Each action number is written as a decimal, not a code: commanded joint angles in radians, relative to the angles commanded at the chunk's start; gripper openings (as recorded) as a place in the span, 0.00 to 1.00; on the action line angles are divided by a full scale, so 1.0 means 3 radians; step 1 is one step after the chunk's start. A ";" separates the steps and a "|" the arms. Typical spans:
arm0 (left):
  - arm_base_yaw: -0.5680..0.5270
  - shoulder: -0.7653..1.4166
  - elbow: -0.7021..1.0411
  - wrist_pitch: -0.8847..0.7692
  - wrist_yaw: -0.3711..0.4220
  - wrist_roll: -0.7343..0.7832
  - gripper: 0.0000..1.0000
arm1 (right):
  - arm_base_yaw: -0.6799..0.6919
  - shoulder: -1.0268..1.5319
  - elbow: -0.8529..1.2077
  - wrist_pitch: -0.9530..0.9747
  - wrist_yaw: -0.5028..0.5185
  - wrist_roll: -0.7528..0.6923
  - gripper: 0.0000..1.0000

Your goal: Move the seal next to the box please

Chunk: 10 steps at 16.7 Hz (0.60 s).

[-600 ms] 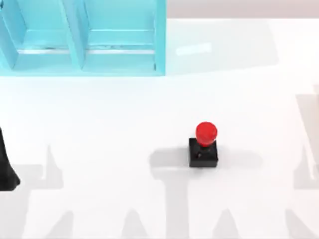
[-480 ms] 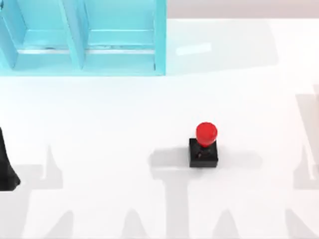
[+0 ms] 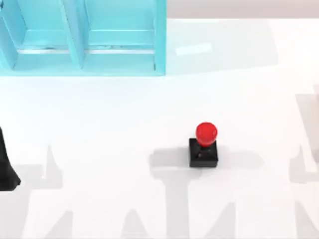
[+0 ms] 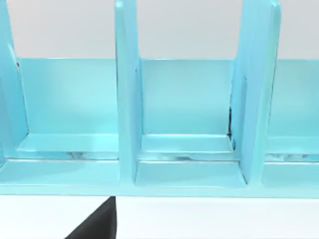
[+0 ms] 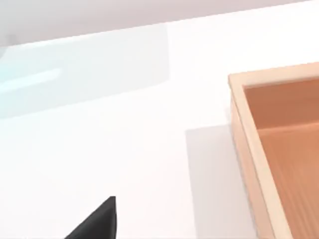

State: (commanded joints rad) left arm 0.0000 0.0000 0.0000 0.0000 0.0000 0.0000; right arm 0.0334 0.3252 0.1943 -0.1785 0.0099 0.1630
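Progress on the seal job, starting from the grippers?

– None yet, as I read it. A dark tip of the right gripper (image 5: 97, 224) hangs over bare table (image 5: 99, 149), holding nothing. I cannot tell whether it is spread or pressed together. The same goes for the left gripper (image 4: 97, 226), which is parked facing the blue shelf (image 4: 187, 99).

– And outward from there?

– The wooden box (image 5: 249, 139) lies near the right gripper, just ahead of it and off to one side, with free table along its wall. The seal (image 3: 204, 146) stands upright on its black base in the open, well apart from the left arm (image 3: 6, 169) at the table's left edge, and nothing is touching it.

– So what is left?

– Everything, I'd say: reach the seal, grip it by the red knob, carry it over, and set it beside the box
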 joint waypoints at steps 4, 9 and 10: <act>0.0000 0.0000 0.0000 0.0000 0.0000 0.0000 1.00 | 0.0158 0.1071 0.0696 -0.0612 0.0028 0.0470 1.00; 0.0000 0.0000 0.0000 0.0000 0.0000 0.0000 1.00 | 0.0443 0.2517 0.1766 -0.1498 0.0053 0.1053 1.00; 0.0000 0.0000 0.0000 0.0000 0.0000 0.0000 1.00 | 0.0510 0.2806 0.2000 -0.1680 0.0054 0.1160 1.00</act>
State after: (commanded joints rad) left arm 0.0000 0.0000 0.0000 0.0000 0.0000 0.0000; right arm 0.1865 1.1670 0.7945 -0.6824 0.0261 0.5110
